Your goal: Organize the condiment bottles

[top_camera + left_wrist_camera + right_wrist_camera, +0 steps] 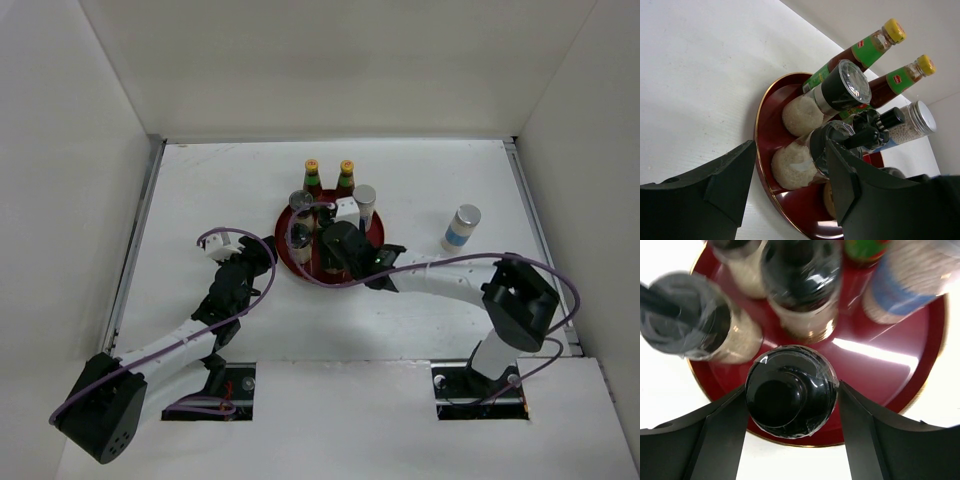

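Note:
A round red tray holds two slim red bottles with yellow caps, a silver-topped shaker and several dark-lidded jars. My right gripper hangs over the tray's near side. In the right wrist view its fingers press both sides of a dark-lidded jar above the tray's near rim. My left gripper stands open at the tray's left rim, its jaws empty and short of a grain-filled jar. A second shaker stands alone on the table to the right.
White walls close in the table on the left, back and right. In the left wrist view another grain jar, the two red bottles and the shaker crowd the tray's far half.

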Motion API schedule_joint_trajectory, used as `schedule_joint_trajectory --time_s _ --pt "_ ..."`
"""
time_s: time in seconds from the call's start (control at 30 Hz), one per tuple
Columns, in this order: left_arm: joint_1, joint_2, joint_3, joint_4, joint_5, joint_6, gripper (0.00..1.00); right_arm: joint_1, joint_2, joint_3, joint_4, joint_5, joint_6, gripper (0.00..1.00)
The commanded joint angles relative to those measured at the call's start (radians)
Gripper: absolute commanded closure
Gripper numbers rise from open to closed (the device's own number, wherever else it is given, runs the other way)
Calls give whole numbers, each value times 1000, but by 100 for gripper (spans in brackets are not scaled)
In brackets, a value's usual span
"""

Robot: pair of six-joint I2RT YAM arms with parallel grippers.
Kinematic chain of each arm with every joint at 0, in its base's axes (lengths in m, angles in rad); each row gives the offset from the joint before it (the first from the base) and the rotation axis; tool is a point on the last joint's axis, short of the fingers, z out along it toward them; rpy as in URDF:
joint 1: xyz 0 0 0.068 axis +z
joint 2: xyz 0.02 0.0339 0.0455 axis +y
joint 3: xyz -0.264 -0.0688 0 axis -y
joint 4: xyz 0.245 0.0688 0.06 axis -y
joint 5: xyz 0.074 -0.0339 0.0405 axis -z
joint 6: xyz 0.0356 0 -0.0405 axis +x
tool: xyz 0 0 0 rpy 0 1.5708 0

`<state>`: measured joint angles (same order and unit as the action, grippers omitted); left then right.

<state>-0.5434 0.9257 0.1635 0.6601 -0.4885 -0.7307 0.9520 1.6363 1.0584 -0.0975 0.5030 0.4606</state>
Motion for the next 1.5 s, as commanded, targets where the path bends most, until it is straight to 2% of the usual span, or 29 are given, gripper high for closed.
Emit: schedule_joint_trajectory --time_s 0.0,0.13,0.27,0.43,0.53,0.63,0.77,0.9,1.2,1.23,1.37,1.43,1.47 --pt "6 -13 5 52 5 -9 44 34 11 72 67 2 18 43" --pt "6 -18 4 50 5 -9 44 41 -12 66 55 12 15 14" --pt "6 -24 4 47 5 -7 44 29 -105 28 -1 23 4 3" --pt "6 -33 2 44 2 -7 44 -98 -355 -124 -19 88 -4 1" --pt "6 -22 4 49 5 -9 44 -266 -502 -193 -34 114 13 1" --pt "6 -16 4 50 7 -9 44 -434 -561 -204 -63 140 3 0" --pt "6 -19 4 50 7 -9 44 -603 -544 -179 -91 164 -42 0" --pt "6 -10 5 52 7 -9 44 -719 -469 -160 -93 125 -66 0" --pt "6 -1 7 52 7 -9 44 -796 -345 -156 -36 37 -62 0" --pt "6 1 7 52 7 -9 44 -801 -334 -156 -28 31 -63 3" --pt "6 -2 7 52 7 -9 44 -807 -291 -144 -15 8 -62 25" --pt "6 -10 5 52 5 -9 44 -802 -302 -144 -15 20 -63 42" --pt "6 -13 4 52 4 -9 44 -796 -328 -152 -7 34 -66 46"
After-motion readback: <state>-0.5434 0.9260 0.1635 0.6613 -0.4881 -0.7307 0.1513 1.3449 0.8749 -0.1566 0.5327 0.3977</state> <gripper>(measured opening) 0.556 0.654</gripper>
